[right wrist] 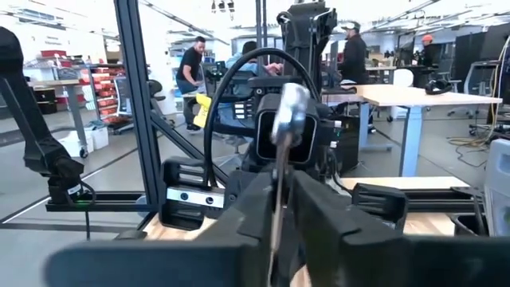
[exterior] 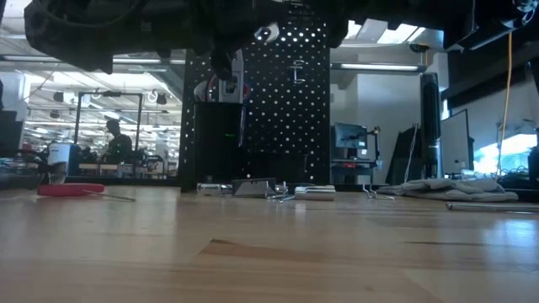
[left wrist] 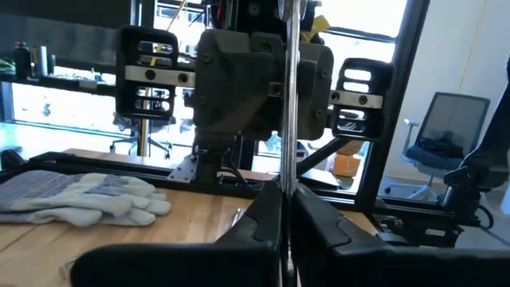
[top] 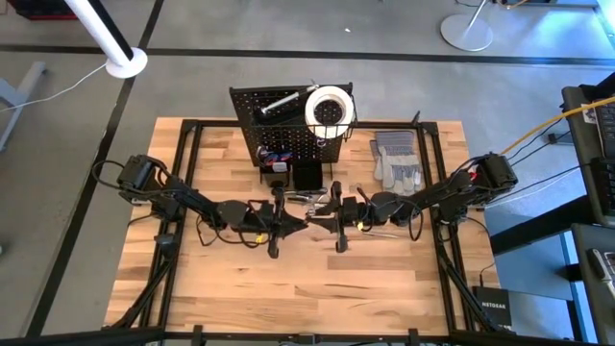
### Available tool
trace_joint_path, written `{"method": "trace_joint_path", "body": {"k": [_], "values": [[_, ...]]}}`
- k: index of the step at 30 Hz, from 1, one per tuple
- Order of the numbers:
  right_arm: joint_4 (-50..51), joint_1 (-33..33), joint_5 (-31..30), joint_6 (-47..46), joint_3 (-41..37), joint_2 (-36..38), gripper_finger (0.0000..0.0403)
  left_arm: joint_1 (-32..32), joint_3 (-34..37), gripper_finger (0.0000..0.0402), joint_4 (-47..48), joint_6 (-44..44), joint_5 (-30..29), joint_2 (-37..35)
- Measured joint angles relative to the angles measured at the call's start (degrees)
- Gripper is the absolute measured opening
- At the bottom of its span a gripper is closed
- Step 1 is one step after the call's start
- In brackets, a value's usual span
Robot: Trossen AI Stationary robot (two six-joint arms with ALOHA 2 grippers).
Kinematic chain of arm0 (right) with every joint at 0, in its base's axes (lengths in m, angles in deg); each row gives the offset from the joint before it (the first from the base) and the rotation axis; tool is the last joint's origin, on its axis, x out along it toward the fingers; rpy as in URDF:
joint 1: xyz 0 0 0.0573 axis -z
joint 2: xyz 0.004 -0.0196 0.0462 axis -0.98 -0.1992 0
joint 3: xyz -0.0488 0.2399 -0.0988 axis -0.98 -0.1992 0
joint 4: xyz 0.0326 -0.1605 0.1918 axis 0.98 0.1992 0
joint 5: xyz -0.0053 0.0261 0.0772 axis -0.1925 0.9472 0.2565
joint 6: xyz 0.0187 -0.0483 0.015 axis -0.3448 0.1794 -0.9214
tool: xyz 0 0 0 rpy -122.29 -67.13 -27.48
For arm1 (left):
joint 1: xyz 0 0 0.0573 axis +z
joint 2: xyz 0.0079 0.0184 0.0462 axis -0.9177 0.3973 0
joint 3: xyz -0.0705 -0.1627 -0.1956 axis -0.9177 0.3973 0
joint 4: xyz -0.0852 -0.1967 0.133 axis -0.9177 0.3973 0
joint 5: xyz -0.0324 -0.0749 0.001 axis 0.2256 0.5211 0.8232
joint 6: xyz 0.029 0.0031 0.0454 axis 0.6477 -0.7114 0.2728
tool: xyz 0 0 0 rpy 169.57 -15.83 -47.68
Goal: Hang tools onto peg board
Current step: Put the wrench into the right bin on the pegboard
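Over the table's middle my left gripper [top: 302, 221] and my right gripper [top: 316, 221] meet tip to tip, both level. A thin silver metal tool [left wrist: 288, 96] stands upright between them, and the left is shut on it, the right still closing. Its rounded top end [right wrist: 292, 108] shows in the right wrist view. The black peg board [top: 288, 130] stands upright at the table's far side. A white tape roll [top: 329, 108] lies in its wire basket, and a silver tool [top: 279, 102] is on its face. More small tools [top: 306, 197] lie on the table at its foot. My left gripper pinches the silver tool's lower shaft [left wrist: 287, 182] between its two fingers. The fingers come level from the table's left and lie across the shaft. The tool rises upright above them, clear of the table. My right gripper is closing on the same tool's shaft [right wrist: 278, 195] below the rounded end, between its two fingers. The fingers come level from the table's right, across the shaft. The tool stands upright, slightly tilted in this view.
Grey work gloves [top: 396, 161] lie to the right of the peg board. Two small black bins [top: 293, 173] sit at the board's bottom. Loose metal pieces [exterior: 299, 191] lie on the wood in front of it. The table's near half is bare wood [top: 307, 288].
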Motion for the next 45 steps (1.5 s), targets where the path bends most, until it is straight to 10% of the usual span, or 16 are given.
{"method": "trace_joint_path", "body": {"k": [19, 32, 45], "values": [[2.12, 0.03, 1.04, 0.79, 0.00, 0.00, 0.0006, 0.48, 0.00, 0.0085, 5.79, -0.35, 0.15, -0.95], [10.52, -0.03, -2.01, 1.50, -0.02, 0.00, 0.0005, 0.62, -0.07, 0.0124, 25.87, 1.64, 0.08, -19.03], [10.63, 0.03, -2.05, 1.51, -0.02, 0.00, 0.0003, 2.40, -4.60, 0.0123, 23.63, -0.13, 0.35, -12.96]]}}
